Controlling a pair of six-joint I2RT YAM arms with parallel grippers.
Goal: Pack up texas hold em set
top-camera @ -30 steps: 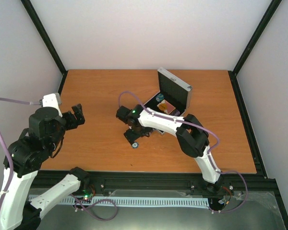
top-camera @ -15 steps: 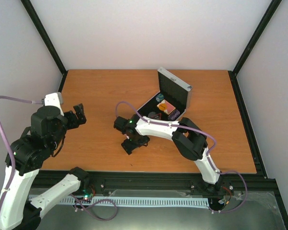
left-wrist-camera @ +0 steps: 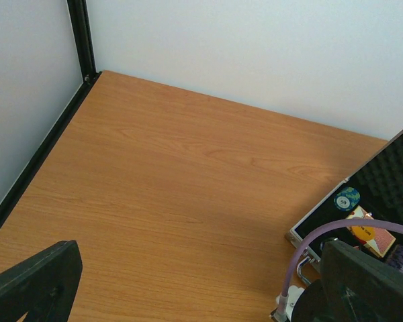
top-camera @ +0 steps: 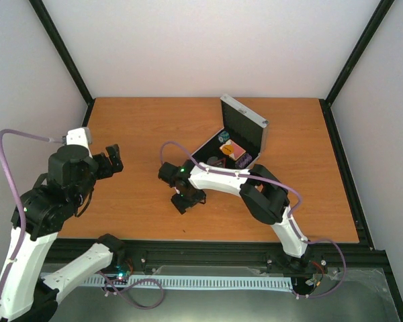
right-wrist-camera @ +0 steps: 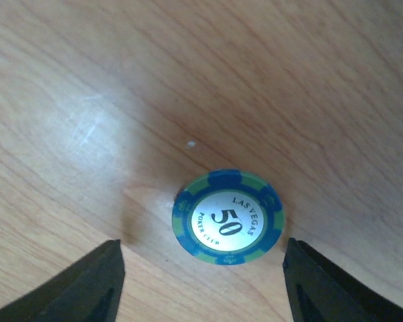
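- Orange-brown wood-grain bench (right-wrist-camera: 87, 80): smooth laminate, faint sheen, a few fine pale scuffs.
- Round blue-and-green poker chip (right-wrist-camera: 228, 216): moulded plastic with a glossy white printed centre label.
- Flat silver case (top-camera: 245, 112): satin aluminium edging; black foam lining (left-wrist-camera: 389, 174), matt and dimpled.
- Right end effector (right-wrist-camera: 201, 245): fingers (right-wrist-camera: 87, 288) of matt black plastic.
- Lilac cable (left-wrist-camera: 363, 225): smooth sheath.

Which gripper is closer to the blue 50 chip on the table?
Right. Right gripper hangs directly over the chip, one finger on each side, not touching. Left gripper is far off to the left.
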